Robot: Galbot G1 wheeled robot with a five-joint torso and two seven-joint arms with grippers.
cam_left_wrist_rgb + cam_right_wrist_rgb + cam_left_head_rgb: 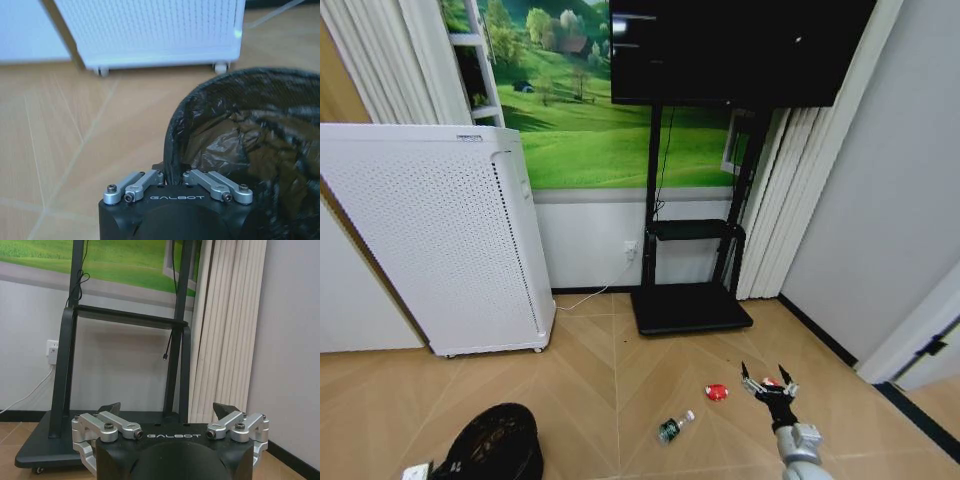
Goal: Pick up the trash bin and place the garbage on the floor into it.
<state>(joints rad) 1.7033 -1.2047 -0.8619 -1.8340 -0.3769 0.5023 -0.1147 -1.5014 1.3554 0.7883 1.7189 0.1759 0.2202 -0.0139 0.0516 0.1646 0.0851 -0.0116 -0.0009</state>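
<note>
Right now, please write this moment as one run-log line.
left gripper: shut on trash bin rim | right gripper: open, above floor near red scrap | bottle: lying on floor | garbage in bin: none visible

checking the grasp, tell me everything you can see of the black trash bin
The small round black mesh trash bin stands upright on the wooden floor at the robot's left, in front of the white perforated appliance. A crinkled black plastic liner lines its open inside. The left gripper is shut on its rim, one finger on each side of the wall. No litter shows inside.
</note>
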